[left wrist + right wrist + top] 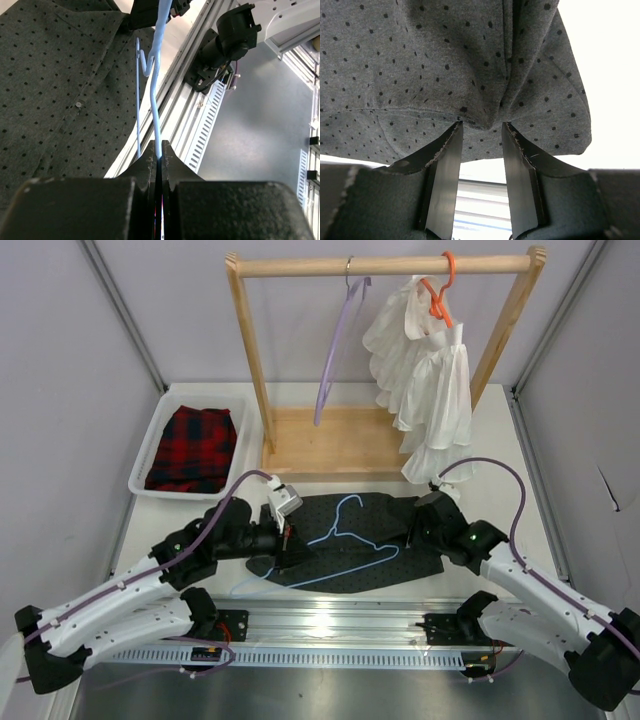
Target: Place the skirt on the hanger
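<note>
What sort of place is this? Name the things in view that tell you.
Probably a robotics lab cell, staged for clothes-hanging trials: robot arms bolted to an aluminium rail, plain partition walls, and a small wooden garment rack.

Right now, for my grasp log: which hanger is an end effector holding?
The pale-blue hanger, in the left end effector; lilac hanger and orange hanger hang racked.

We note matt woven cloth with fine dots in the skirt [395,525], smooth, faintly glossy wire in the hanger [155,117], bare pale wood in the rack [385,265], and brushed metal in the near-edge rail [330,625].
</note>
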`<action>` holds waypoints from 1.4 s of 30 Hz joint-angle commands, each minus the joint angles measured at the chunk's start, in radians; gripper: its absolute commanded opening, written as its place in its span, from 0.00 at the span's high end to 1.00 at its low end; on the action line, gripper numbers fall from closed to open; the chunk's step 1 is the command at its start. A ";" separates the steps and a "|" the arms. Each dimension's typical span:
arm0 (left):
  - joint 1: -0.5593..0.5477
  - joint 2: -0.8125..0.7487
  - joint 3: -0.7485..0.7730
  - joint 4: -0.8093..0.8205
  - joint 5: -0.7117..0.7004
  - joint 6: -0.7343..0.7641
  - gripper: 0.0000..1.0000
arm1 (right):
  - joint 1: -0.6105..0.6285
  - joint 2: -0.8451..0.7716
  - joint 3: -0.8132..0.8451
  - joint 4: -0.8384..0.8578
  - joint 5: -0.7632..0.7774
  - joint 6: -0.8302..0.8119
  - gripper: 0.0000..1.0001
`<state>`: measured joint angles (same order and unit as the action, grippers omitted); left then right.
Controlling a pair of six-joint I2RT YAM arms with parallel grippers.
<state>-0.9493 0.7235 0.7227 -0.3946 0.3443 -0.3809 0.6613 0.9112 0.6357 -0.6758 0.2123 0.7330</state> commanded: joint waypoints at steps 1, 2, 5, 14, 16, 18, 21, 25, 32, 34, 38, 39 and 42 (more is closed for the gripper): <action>-0.011 0.007 -0.042 0.133 0.022 -0.051 1.00 | 0.008 -0.034 0.036 -0.010 0.051 0.014 0.58; -0.014 0.008 -0.058 0.154 0.028 -0.059 1.00 | 0.009 -0.043 0.041 -0.022 0.059 0.023 0.58; -0.014 0.024 -0.091 0.236 0.035 -0.079 1.00 | 0.008 -0.087 0.055 -0.054 0.082 0.042 0.60; -0.014 0.148 -0.167 0.520 0.068 -0.122 1.00 | 0.011 -0.173 0.124 -0.139 0.079 0.057 0.61; -0.014 0.159 -0.183 0.585 0.074 -0.138 1.00 | 0.014 -0.173 0.127 -0.151 0.081 0.060 0.61; -0.016 0.177 -0.184 0.585 0.052 -0.128 1.00 | 0.020 -0.181 0.124 -0.153 0.084 0.063 0.61; -0.014 0.168 -0.210 0.614 0.021 -0.130 1.00 | 0.024 -0.187 0.121 -0.154 0.081 0.063 0.61; -0.014 0.172 -0.221 0.654 0.010 -0.134 1.00 | 0.037 -0.184 0.119 -0.145 0.070 0.062 0.61; -0.014 0.228 -0.226 0.686 -0.027 -0.145 1.00 | 0.064 -0.153 0.090 -0.119 0.065 0.074 0.60; -0.014 0.234 -0.229 0.686 -0.051 -0.148 1.00 | 0.069 -0.147 0.075 -0.104 0.067 0.075 0.60; -0.013 0.249 -0.232 0.682 -0.085 -0.162 1.00 | 0.070 -0.118 0.055 -0.070 0.056 0.078 0.60; -0.013 0.255 -0.233 0.678 -0.088 -0.167 1.00 | 0.072 -0.112 0.052 -0.058 0.056 0.080 0.60; -0.009 0.267 -0.240 0.685 -0.102 -0.180 1.00 | 0.072 -0.088 0.041 -0.027 0.055 0.075 0.57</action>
<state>-0.9573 0.9821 0.4953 0.2279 0.2771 -0.5350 0.7273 0.8074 0.6842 -0.7658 0.2611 0.7937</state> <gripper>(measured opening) 0.027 0.420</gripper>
